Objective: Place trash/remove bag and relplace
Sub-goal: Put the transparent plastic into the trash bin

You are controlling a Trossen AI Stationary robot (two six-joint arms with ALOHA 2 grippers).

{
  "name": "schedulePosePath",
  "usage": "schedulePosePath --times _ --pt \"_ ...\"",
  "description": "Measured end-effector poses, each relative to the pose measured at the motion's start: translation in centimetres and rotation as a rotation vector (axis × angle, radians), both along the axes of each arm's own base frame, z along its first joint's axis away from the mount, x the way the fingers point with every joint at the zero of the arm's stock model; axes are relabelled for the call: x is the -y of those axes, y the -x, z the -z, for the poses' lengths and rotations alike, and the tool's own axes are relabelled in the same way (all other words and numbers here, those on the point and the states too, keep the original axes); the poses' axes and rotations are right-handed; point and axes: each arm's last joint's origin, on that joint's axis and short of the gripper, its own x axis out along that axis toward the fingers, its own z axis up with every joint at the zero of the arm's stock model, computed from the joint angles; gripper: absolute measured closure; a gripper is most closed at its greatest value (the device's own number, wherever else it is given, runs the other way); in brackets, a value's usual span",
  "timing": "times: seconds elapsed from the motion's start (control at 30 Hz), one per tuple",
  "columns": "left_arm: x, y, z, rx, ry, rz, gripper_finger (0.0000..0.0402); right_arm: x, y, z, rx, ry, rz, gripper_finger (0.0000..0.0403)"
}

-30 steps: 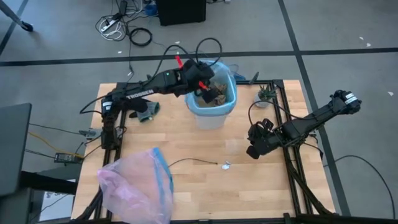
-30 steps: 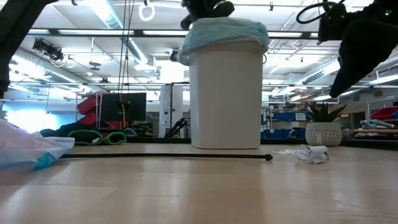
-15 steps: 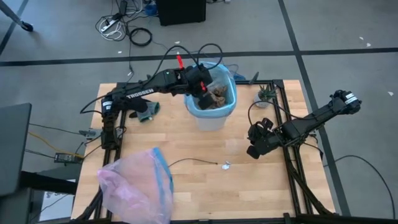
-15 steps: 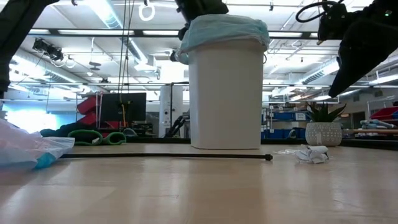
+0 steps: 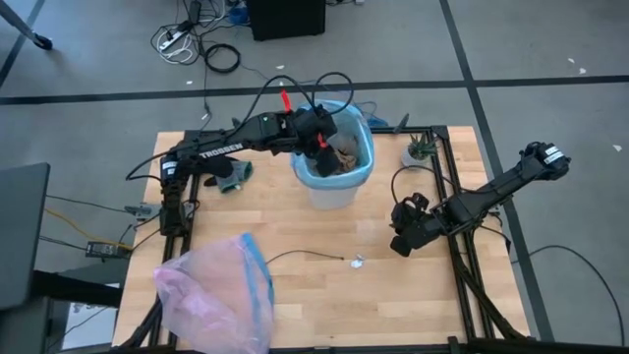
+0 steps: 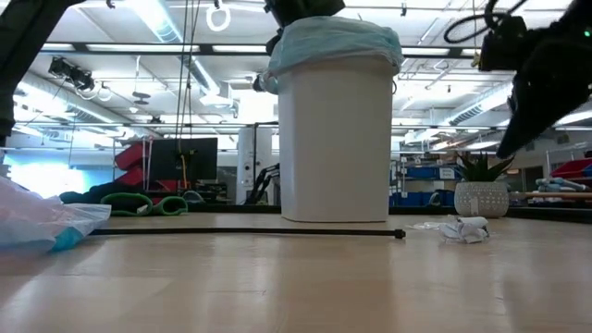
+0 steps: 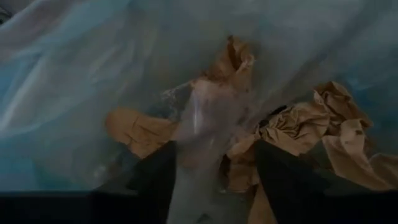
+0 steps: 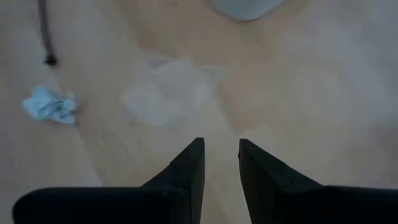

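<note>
A white bin [image 5: 334, 175] lined with the light-blue bag [image 6: 333, 42] stands at the table's far middle. My left gripper [image 5: 322, 146] reaches down into the bin's mouth, open. In the left wrist view, a clear plastic wrapper [image 7: 205, 124] lies between and beyond its fingers [image 7: 155, 180], on brown crumpled trash [image 7: 311, 130]. My right gripper [image 8: 221, 155] hovers over the bare table at the right [image 5: 401, 241], its fingers a narrow gap apart with nothing between them. A clear wrapper [image 8: 168, 90], a crumpled white packet [image 5: 358, 261] and a thin dark cable [image 5: 305, 255] lie on the table. My left gripper points slanting down into the bin, one finger on either side of the clear wrapper [image 7: 198, 186]. I cannot tell whether the fingers touch it. The wrapper rests on the brown trash inside the bag.
A pale pink bag with a blue band [image 5: 216, 295] lies at the near left corner. A small potted plant [image 5: 418, 150] stands at the far right, and a dark green-grey object [image 5: 228, 175] lies left of the bin. Bare wood lies between the bin and the near edge.
My left gripper has tipped more steeply down into the bin's mouth while staying over it.
</note>
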Motion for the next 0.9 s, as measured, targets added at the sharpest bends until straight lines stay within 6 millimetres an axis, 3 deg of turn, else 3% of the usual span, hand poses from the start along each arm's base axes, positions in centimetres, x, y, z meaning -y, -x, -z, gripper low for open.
schedulePosePath --times 0.17,0.33,0.47,0.63,0.77,0.9 --pt "0.4 0.5 -1.9 0.061 0.039 -0.025 0.0143 -0.2 0.2 3.4 0.054 -0.098 -0.070 0.0315" --pt "1.3 1.6 -6.4 0.190 0.013 -0.002 0.0147 0.0 0.5 5.5 0.144 -0.137 -0.111 0.0314" --pt "2.5 3.1 -9.8 0.348 -0.027 0.029 0.0153 0.2 0.1 5.6 0.241 -0.080 -0.168 0.0295" --pt "4.1 4.8 -12.3 0.456 -0.054 0.075 0.0154 1.2 -0.9 5.2 0.311 0.033 -0.212 0.0227" --pt "5.1 5.6 -12.8 0.447 -0.065 0.111 0.0154 2.4 -1.8 5.8 0.276 0.120 -0.208 0.0157" --pt "5.6 6.2 -11.5 0.284 -0.045 0.116 0.0154 3.5 -2.8 6.7 0.252 0.098 -0.236 0.0114"
